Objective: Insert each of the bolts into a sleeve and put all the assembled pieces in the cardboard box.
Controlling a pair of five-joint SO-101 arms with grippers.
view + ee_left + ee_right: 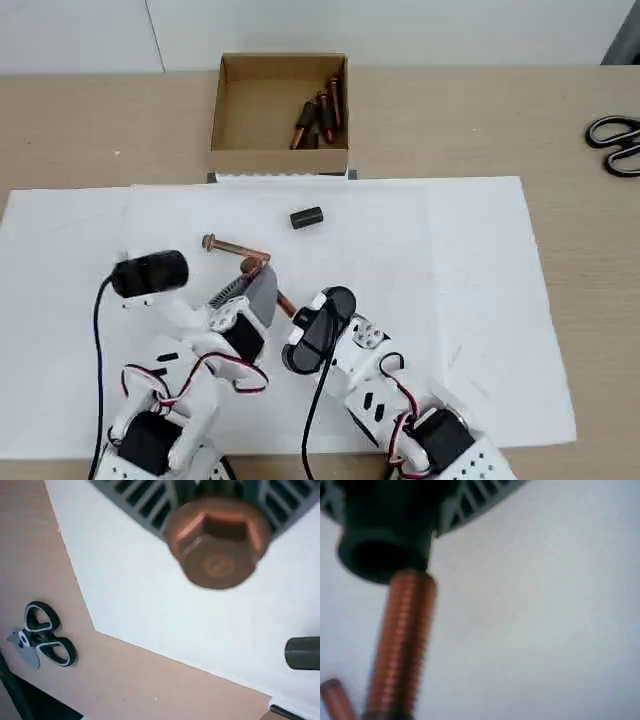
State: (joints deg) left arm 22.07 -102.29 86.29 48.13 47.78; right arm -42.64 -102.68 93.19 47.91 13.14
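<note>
The left jaws clamp a copper bolt [217,545] by its head, its threaded tip at the mouth of the black sleeve [380,550] gripped in the right jaws

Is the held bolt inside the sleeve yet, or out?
Out: the bolt's threaded tip meets the sleeve's rim, beside its open, empty bore.

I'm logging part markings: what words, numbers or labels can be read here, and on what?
None legible.
Bolt: faint stamp on its head, too blurred to read.
Sleeve: no marking seen.
Scissors: any print too small to read.
Cardboard box: plain walls, no lettering seen.
</note>
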